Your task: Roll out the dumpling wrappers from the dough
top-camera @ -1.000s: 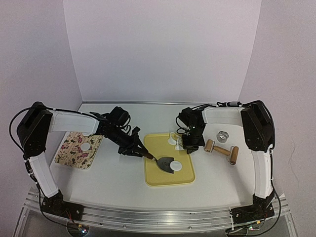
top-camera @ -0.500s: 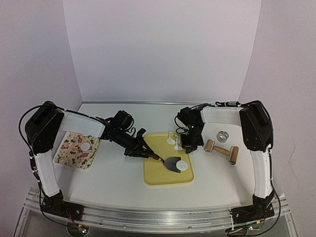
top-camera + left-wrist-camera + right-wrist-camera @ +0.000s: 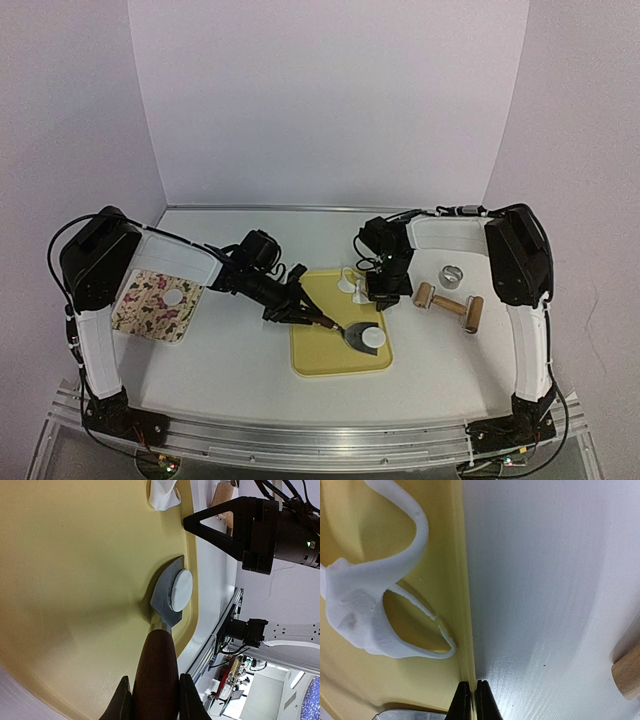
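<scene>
Left wrist: dumpling wrapper [image 3: 181, 589] atop spatula [image 3: 161, 599]

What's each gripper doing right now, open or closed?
Left gripper: closed on the spatula handle.
Right gripper: closed, pinching the yellow tray rim.

One dumpling wrapper [image 3: 372, 338], a small flat white disc, is carried on the metal blade of a spatula [image 3: 157, 640] inside the yellow tray [image 3: 315, 360], near its right rim. A second wrapper [image 3: 173, 297] is laid flat on the floral mat [image 3: 145, 310], well apart to the left. Leftover dough [image 3: 352, 280], with round holes cut in it, is left at the tray's far edge.
</scene>
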Controlling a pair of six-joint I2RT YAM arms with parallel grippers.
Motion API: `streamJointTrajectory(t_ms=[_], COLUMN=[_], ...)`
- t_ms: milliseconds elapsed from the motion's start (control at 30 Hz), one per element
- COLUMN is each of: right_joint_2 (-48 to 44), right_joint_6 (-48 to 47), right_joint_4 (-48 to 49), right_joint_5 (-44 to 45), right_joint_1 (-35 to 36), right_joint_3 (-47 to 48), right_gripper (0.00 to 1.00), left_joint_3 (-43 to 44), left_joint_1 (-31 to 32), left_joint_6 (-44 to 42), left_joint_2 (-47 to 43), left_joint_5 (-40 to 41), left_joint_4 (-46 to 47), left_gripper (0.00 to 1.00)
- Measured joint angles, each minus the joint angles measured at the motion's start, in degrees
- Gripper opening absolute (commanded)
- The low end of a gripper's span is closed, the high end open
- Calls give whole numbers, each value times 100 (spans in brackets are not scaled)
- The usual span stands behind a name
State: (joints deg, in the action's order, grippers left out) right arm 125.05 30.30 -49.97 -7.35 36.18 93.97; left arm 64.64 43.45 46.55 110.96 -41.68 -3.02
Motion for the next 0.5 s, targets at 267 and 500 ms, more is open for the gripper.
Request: streamJointTrajectory(t_ms=[267,500], right_joint_2=[1,49], right_joint_6=[12,13], right_joint_4=[-3,-95], right_joint_5=[9,43], right_joint_1=[3,12], right_joint_3=[2,86], right_gripper=[0,0], left_joint_3=[-171,-362], left_joint_1=[6,-8], left_joint_6=[104,252], left_joint_2=[73,166], left_joint_5=[-43,-171], left_joint_4=[463,971], left_gripper=[0,0])
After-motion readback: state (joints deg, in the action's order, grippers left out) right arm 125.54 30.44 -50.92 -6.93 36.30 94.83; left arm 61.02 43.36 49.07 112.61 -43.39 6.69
